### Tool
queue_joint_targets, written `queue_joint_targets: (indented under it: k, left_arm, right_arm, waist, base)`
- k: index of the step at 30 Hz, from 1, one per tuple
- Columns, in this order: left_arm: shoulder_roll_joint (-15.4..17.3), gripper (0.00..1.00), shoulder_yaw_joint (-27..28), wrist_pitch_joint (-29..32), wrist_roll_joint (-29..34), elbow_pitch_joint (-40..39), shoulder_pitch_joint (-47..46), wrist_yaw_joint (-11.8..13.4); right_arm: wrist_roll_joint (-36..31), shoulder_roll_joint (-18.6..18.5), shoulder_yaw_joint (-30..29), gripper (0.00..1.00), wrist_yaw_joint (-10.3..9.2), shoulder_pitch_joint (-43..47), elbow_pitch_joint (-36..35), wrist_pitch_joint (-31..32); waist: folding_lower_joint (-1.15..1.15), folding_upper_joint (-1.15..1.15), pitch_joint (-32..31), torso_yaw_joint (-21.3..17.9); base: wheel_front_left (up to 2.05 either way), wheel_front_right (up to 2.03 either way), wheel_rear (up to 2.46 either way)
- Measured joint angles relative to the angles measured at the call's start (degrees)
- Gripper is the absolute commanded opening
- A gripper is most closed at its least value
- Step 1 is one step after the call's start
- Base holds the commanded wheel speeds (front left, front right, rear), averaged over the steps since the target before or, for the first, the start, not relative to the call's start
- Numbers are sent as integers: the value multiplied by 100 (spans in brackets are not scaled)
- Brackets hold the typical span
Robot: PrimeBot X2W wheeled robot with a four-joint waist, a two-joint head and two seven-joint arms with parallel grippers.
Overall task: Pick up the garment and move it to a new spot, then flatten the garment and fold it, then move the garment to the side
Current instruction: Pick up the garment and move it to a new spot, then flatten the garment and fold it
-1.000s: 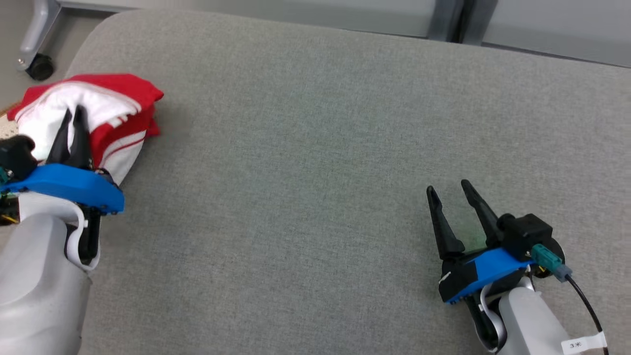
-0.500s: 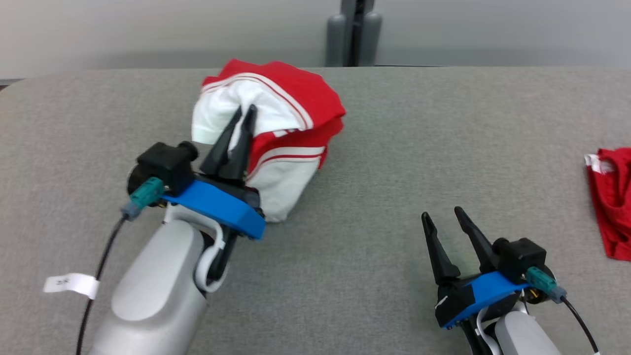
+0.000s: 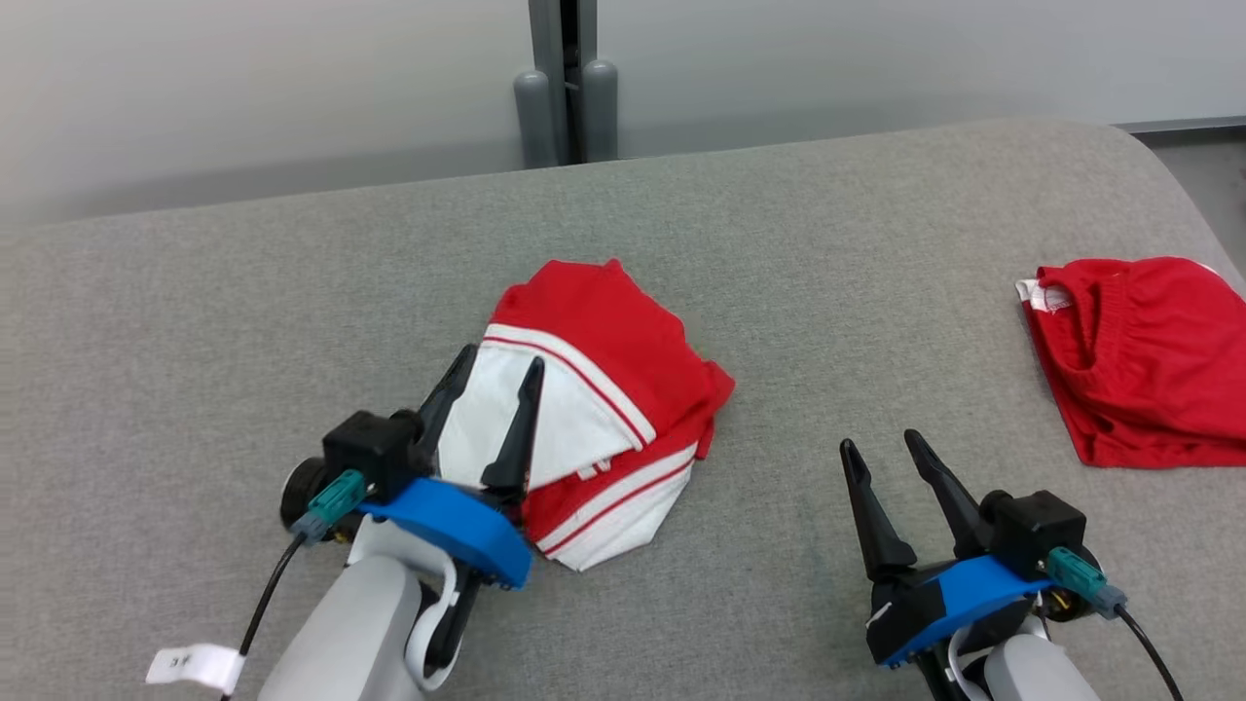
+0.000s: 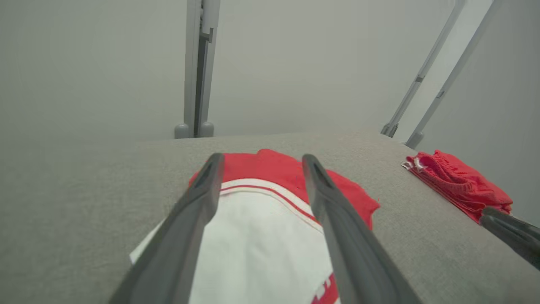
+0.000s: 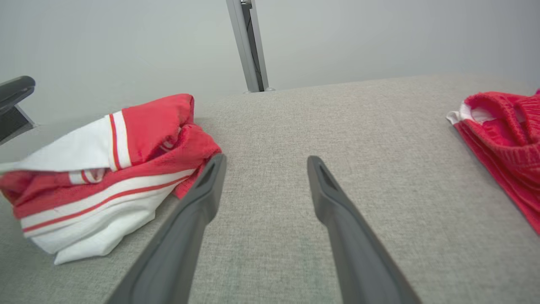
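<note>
Left jaws: spread wide and holding nothing. Both fingers (image 3: 524, 414) lie over the white panel of the shirt (image 3: 623, 341). I cannot tell whether they touch the cloth or hang just above it.
Right jaws: spread wide and empty, above bare table (image 3: 195, 321) near its front edge, well apart from the shirt.
Shirt, place: a loose red-and-white bundle lying on the table left of the middle, nearer the front edge than the back. Nothing grips it.
Shirt, handling: probably light, soft and limp, with no stiffness. The layers are stacked, so a shallow pinch would likely lift only the top one and let the rest sag or slide out.
Where to take hold: likely the loose white corner (image 3: 589, 557) toward the front edge, or the striped hem beside it. One pair of jaws at each end would spread it flat.
Red shorts (image 3: 1139, 350): lying apart at the table's right edge.
Post (image 3: 565, 88): upright behind the back edge.
</note>
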Motion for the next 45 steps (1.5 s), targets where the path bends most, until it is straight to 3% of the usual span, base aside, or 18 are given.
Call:
queue_joint_targets:
  k: [10,22,33,40,45]
  left_arm:
    - [232,100,1370,-1,996,-460,1253,75]
    - [-303,100,2602,-1,1424,-1007,2644,74]
    - [-419,100,2525,-1,1524,-1051,2682,18]
    - [-419,100,2237,-1,1412,-958,2490,8]
    - [-420,100,2060,-1,1356,-880,2460,7]
  right_arm:
    - [-37,2,-286,100,0,189,27,0]
    - [-233,2,-561,100,0,660,154,0]
    - [-413,-3,-355,100,0,681,119,0]
    - [-736,-1,599,100,0,151,69,0]
    - [-771,1,1351,100,1,-344,442,1]
  waist:
    - [0,0,-405,464]
    - [0,0,-848,607]
    - [0,0,-790,735]
    - [1,0,-658,1137]
    - [1,0,-530,1531]
  base:
    - [0,0,0]
    - [0,0,0]
    - [0,0,0]
    - [0,0,0]
    - [0,0,0]
